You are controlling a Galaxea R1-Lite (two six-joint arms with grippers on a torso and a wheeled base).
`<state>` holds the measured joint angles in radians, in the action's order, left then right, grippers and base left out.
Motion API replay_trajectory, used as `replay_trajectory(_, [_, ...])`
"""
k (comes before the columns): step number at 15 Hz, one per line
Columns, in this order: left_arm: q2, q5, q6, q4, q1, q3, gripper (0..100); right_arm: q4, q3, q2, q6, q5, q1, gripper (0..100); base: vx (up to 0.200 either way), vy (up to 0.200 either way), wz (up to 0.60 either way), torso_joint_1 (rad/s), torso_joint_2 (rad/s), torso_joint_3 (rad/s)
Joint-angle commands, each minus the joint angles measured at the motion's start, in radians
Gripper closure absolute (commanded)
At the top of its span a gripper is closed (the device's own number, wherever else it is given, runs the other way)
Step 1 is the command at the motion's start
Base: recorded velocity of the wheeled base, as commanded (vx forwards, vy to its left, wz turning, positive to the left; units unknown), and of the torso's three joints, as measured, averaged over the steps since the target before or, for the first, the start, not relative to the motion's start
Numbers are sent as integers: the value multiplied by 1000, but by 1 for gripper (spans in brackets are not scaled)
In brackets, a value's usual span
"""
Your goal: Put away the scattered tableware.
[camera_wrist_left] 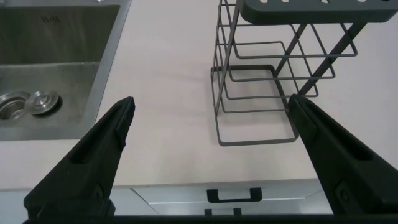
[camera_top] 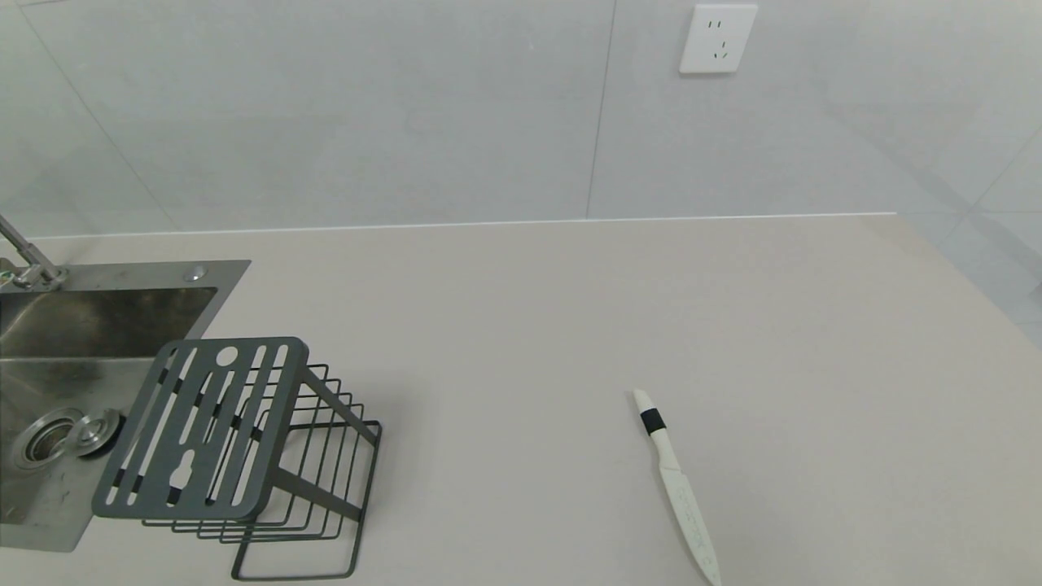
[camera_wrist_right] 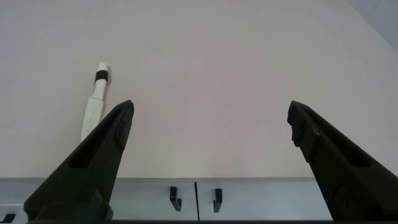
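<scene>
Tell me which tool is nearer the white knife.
Right. The right tool hangs open just beside the knife; the left tool is in front of the slotted rack by the sink, well away.

Pale grey tiled wall (camera_top: 326, 106) across the top, white socket (camera_top: 717, 37) upper right, beige countertop (camera_top: 570, 309) below, steel sink (camera_top: 89, 325) and faucet base (camera_top: 31, 268) at left edge, black cabinet handles (camera_wrist_right: 176, 199) under the counter front

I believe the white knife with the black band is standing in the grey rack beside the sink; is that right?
Not quite: the white knife lies flat on the counter, to the right of the grey rack, as the head view shows. The rack does stand beside the sink.
</scene>
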<state>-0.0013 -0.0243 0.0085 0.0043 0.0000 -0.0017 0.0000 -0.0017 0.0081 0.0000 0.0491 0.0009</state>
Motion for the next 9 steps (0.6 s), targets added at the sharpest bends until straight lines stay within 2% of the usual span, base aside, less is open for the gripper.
replay_trajectory(1, [1, 0, -4, 0, 0, 0, 0, -2, 0, 1, 2, 1, 1, 0, 0, 0, 0, 0, 0, 0])
replay_trajectory(9, [1, 1, -7, 0, 0, 0, 0, 0, 0, 1, 5, 11, 1, 0, 0, 0, 0, 0, 0, 0])
